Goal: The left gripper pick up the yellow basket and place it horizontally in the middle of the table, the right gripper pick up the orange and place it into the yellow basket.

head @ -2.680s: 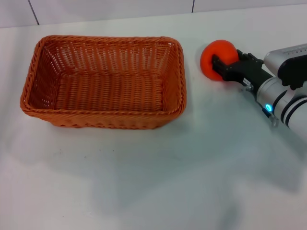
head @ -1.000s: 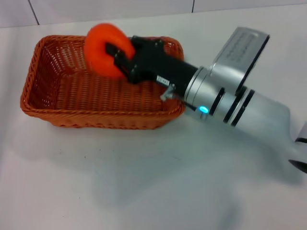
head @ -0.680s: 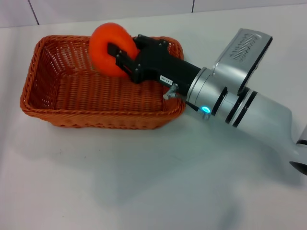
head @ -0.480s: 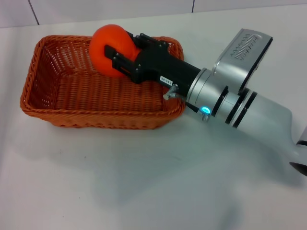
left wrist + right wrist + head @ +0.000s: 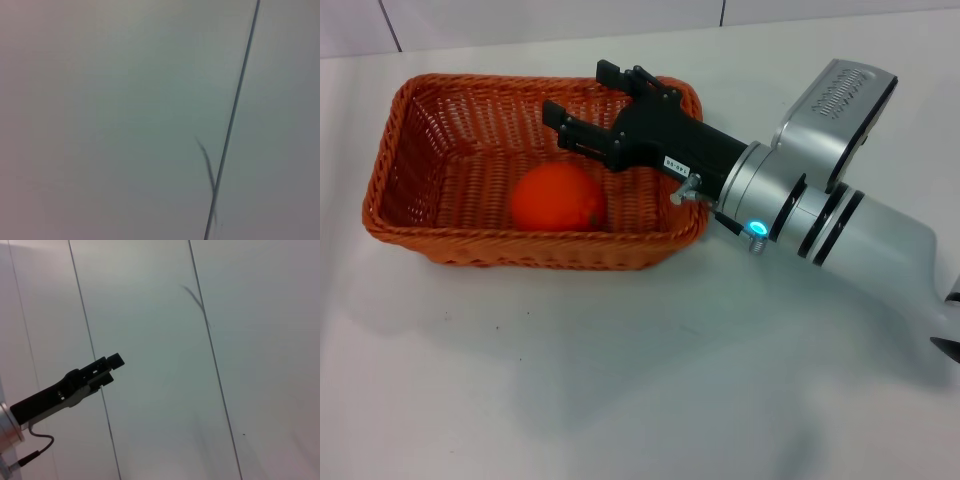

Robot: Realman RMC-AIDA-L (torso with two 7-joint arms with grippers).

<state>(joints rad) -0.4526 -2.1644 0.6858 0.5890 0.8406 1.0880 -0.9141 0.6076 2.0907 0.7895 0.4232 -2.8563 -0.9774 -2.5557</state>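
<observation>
The orange-brown woven basket [image 5: 430, 150] lies lengthwise across the white table [image 5: 620, 380], left of centre in the head view. The orange [image 5: 558, 198] rests on the basket floor near its front wall. My right gripper [image 5: 582, 92] is open and empty, hovering over the basket's back right part, just above and behind the orange. Its silver arm reaches in from the right over the basket's right rim. My left gripper [image 5: 111, 367] is out of the head view; it shows only far off in the right wrist view, against the wall.
A white tiled wall [image 5: 620, 15] runs behind the table. The left wrist view shows only a pale panelled surface with a dark seam [image 5: 235, 115]. No other objects stand on the table.
My right gripper carried the orange from the table's right side to over the basket, then opened. The orange dropped onto the basket floor.
</observation>
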